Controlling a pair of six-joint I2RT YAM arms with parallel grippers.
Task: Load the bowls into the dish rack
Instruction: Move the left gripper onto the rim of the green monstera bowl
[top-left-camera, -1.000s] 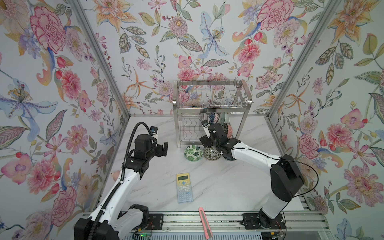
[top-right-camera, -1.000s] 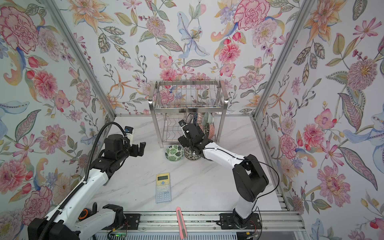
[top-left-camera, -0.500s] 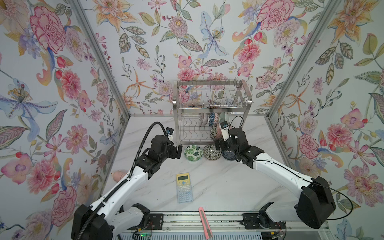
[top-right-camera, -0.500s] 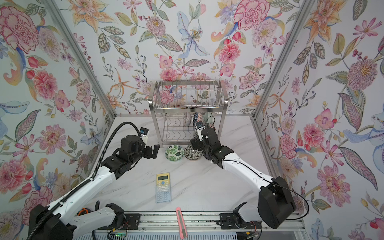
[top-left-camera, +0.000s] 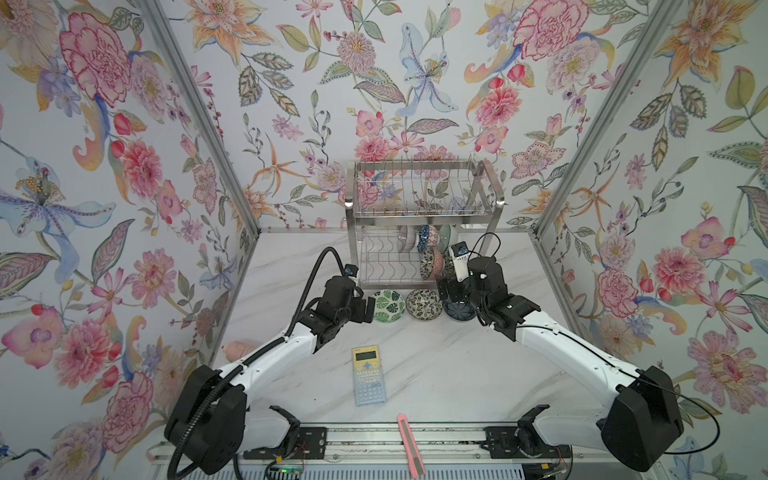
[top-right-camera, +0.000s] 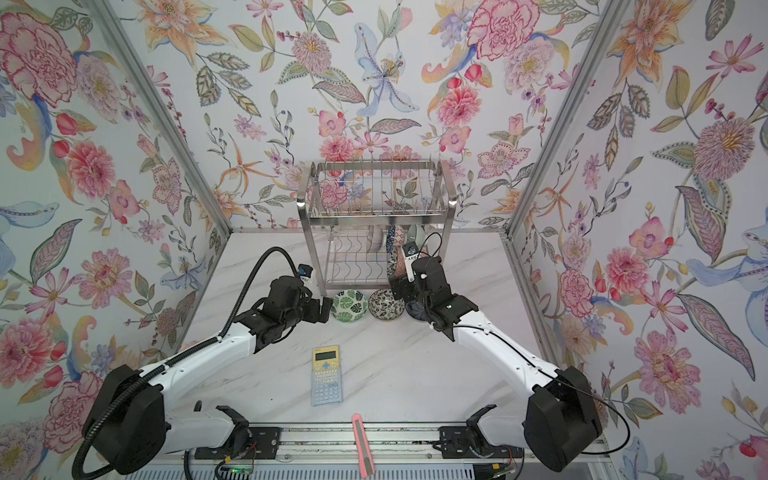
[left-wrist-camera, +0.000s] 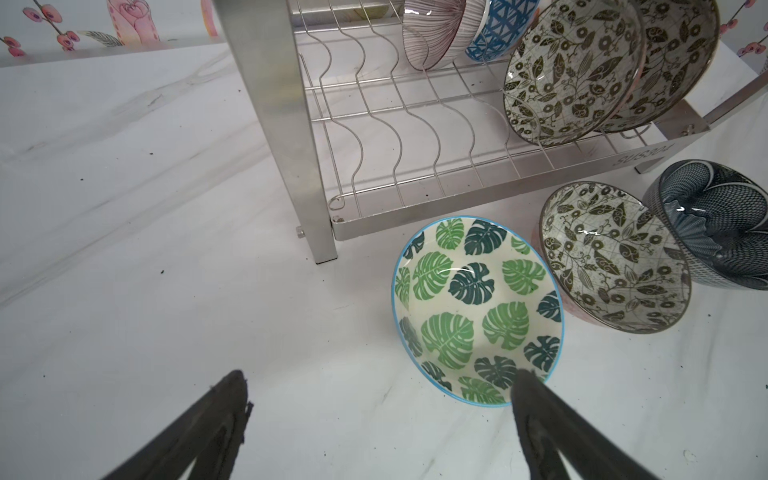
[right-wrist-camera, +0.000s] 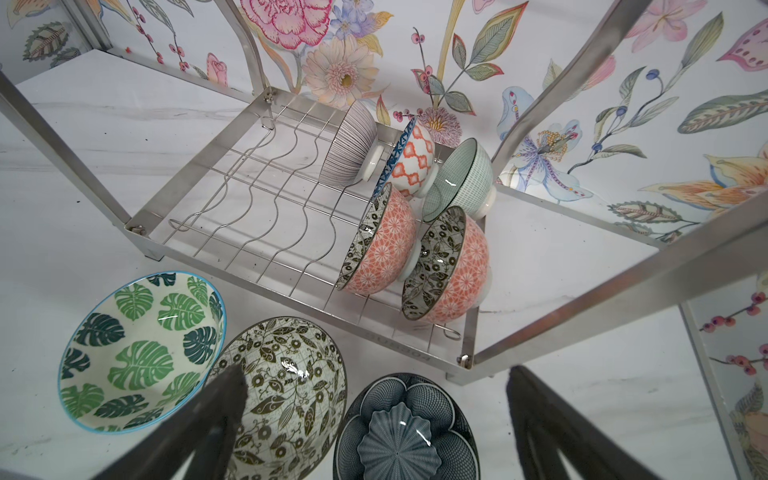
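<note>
- Progress check: five of the bowls are already parked on edge in the lower tier of the dish rack (left-wrist-camera: 282, 124). They are a striped one (right-wrist-camera: 349, 145), a blue mosaic one (right-wrist-camera: 411, 166), a pale celadon one (right-wrist-camera: 461, 178) and two pinkish ones (right-wrist-camera: 382, 245) (right-wrist-camera: 449, 270). The upper tier looks bare.
- Three are left on the table, in a row right in front of the rack: the green leaf bowl (left-wrist-camera: 478, 311), the black-white floral bowl (left-wrist-camera: 615, 257) and the dark blue bowl (right-wrist-camera: 403, 432).
- The left gripper (left-wrist-camera: 380, 374) is spread wide and carrying nothing. The leaf bowl sits just ahead of it, with one finger tip over the near rim. I can't tell if it's touching.
- The right gripper (right-wrist-camera: 374, 370) is wide apart and empty too. It's above the dark blue bowl, which lies between its fingers, with the floral bowl under one of them.
- Versus a second ago, the left arm was hanging well back from the row and has swung in next to the leaf bowl. The right one was reaching in at the rack's lower tier and has backed out over the dark blue bowl.
- So I'd guess both are lining up their next pick.
</note>
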